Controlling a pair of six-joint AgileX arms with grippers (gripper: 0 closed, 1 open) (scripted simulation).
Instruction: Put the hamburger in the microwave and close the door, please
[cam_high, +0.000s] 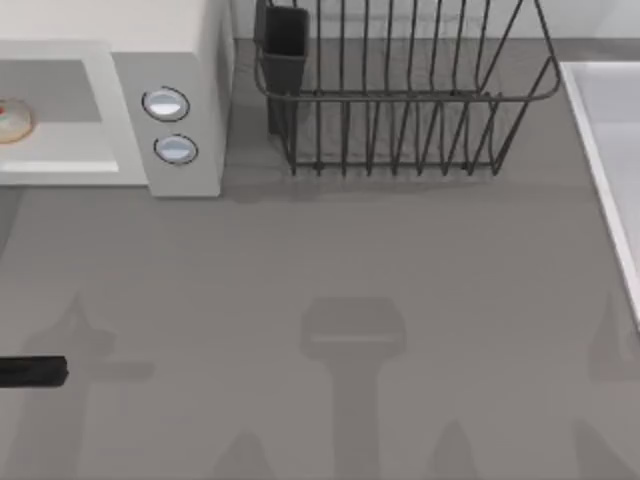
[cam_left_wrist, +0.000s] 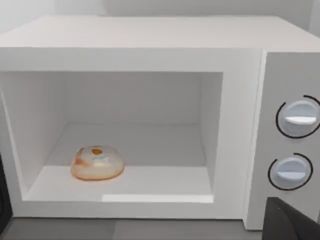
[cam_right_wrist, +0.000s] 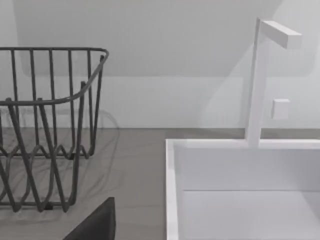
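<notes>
The white microwave (cam_high: 180, 60) stands at the table's back left, with two round dials (cam_left_wrist: 299, 119) on its side panel. Its cavity front is open, and the door is out of view. The hamburger (cam_left_wrist: 97, 162), a pale bun with a red streak, lies on the cavity floor toward one side; it also sits at the picture's left border in the top view, hamburger (cam_high: 12, 122). My left gripper (cam_left_wrist: 292, 222) faces the microwave from in front, a short way off, apart from the bun. A dark bar of my left arm (cam_high: 35, 372) lies low at the left. My right gripper (cam_right_wrist: 97, 225) hangs near the sink.
A dark wire dish rack (cam_high: 400, 90) with a dark cup holder (cam_high: 285, 45) stands at the back middle. A white sink basin (cam_right_wrist: 240, 190) with a white tap (cam_right_wrist: 260, 75) lies along the right side. Bare grey tabletop (cam_high: 350, 300) spreads across the front.
</notes>
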